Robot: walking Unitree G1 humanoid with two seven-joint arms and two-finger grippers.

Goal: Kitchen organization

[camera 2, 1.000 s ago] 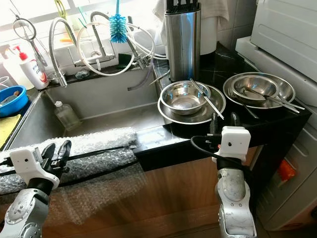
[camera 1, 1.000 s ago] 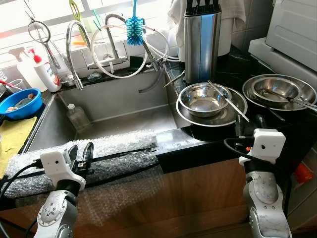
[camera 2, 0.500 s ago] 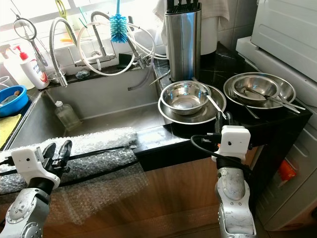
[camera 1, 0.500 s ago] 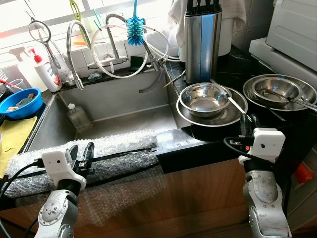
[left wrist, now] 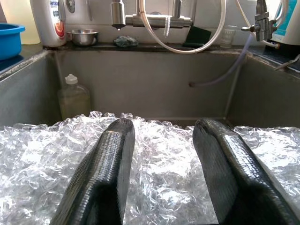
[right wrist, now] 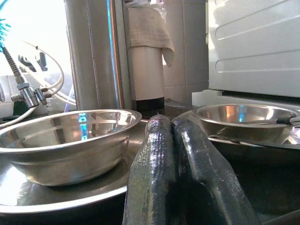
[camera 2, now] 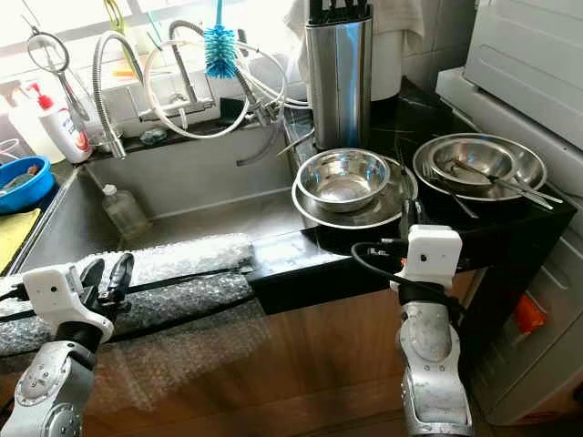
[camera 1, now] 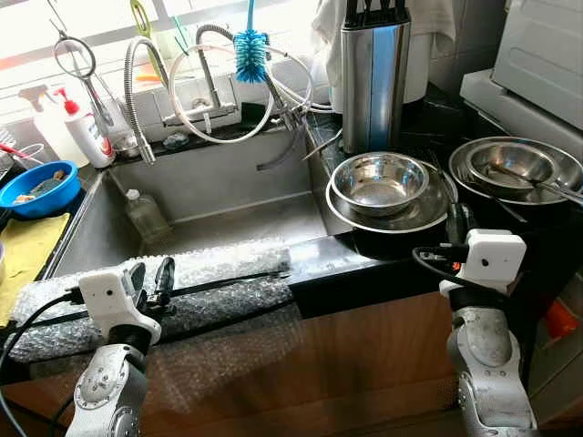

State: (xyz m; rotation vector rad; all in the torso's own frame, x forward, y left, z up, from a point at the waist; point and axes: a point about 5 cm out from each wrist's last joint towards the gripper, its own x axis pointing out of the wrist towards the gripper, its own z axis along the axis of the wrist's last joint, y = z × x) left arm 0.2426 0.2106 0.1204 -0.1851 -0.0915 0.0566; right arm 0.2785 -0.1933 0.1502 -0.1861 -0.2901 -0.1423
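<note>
A steel bowl (camera 1: 380, 180) sits inside a wider steel dish (camera 1: 412, 217) on the black counter, right of the sink (camera 1: 228, 196). My right gripper (camera 1: 460, 217) is at the counter's front edge, just right of that dish. In the right wrist view it (right wrist: 171, 124) is shut, with nothing seen between the fingers. The left gripper (camera 1: 150, 273) is open, and its fingers (left wrist: 112, 159) rest on the bubble wrap (camera 1: 219, 273) that covers the sink's front rim. Further right, a second stack of steel bowls (camera 1: 515, 164) holds utensils.
A steel knife block (camera 1: 373, 73) stands behind the bowls. White appliance (camera 1: 547, 55) at the far right. A small plastic bottle (camera 1: 144, 214) stands in the sink. Taps, hoses and a blue brush (camera 1: 249, 55) hang above. A blue bowl (camera 1: 36, 187) and a yellow cloth (camera 1: 23, 246) are on the left.
The long utensil that lay across the near steel bowl slid toward my right gripper and no longer lies on the bowl. The left arm has stayed put.
</note>
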